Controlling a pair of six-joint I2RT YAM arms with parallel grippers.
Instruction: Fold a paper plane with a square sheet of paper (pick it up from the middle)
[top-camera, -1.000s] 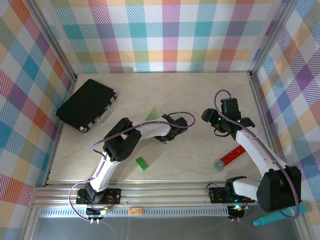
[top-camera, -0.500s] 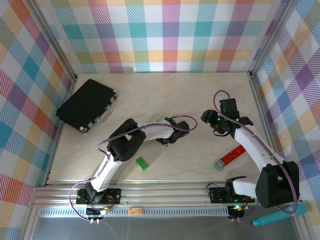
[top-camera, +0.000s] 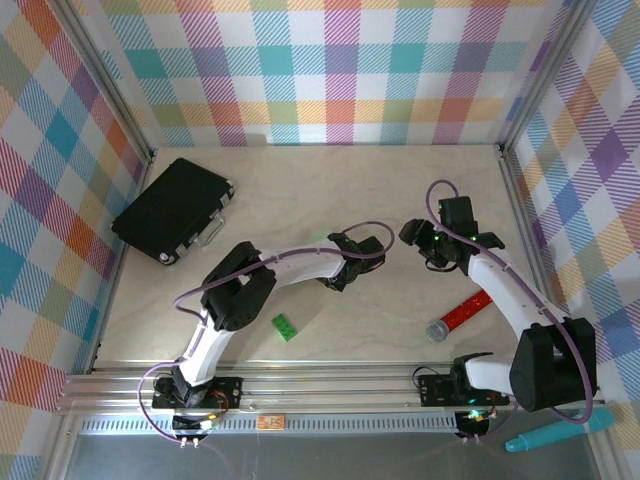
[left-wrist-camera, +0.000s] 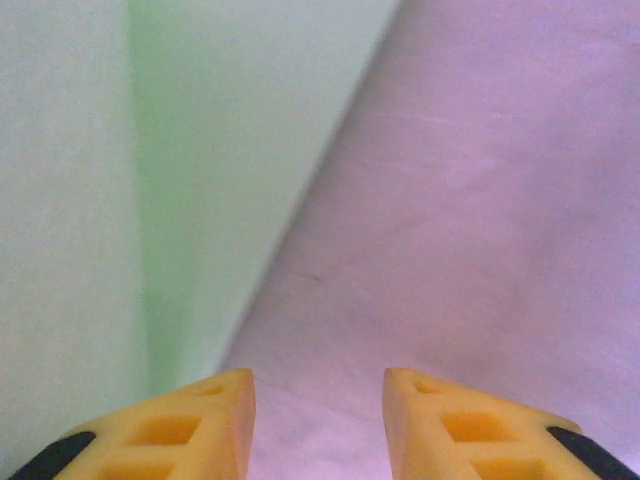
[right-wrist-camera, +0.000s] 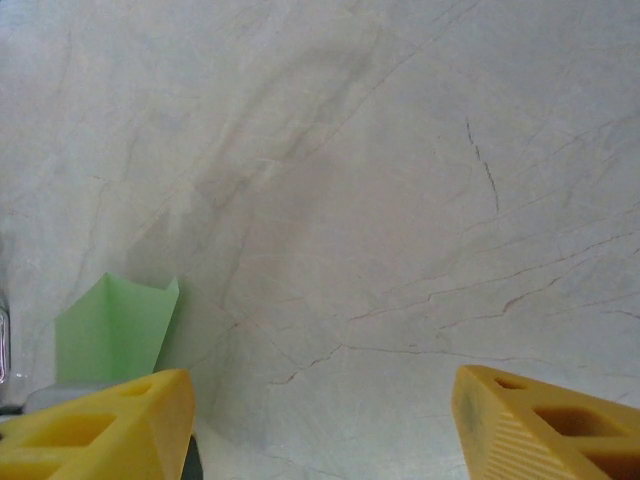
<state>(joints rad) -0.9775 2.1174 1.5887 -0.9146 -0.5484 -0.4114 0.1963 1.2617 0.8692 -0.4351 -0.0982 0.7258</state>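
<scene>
Left wrist view: the left claw (left-wrist-camera: 318, 425) has its yellow tips apart with bare table (left-wrist-camera: 480, 200) between them, clamped on nothing. The sheet of paper (left-wrist-camera: 200, 150) fills the upper left of the frame, just beyond the left tip. In the right wrist view the right claw (right-wrist-camera: 325, 425) stands wide apart and empty, with a green corner of the paper at lower left. From above, the paper lies mid-frame, mostly under the left arm (top-camera: 290, 262). Folding looks to be under way. The next move calls for taking an edge cleanly and carrying it over to crease.
</scene>
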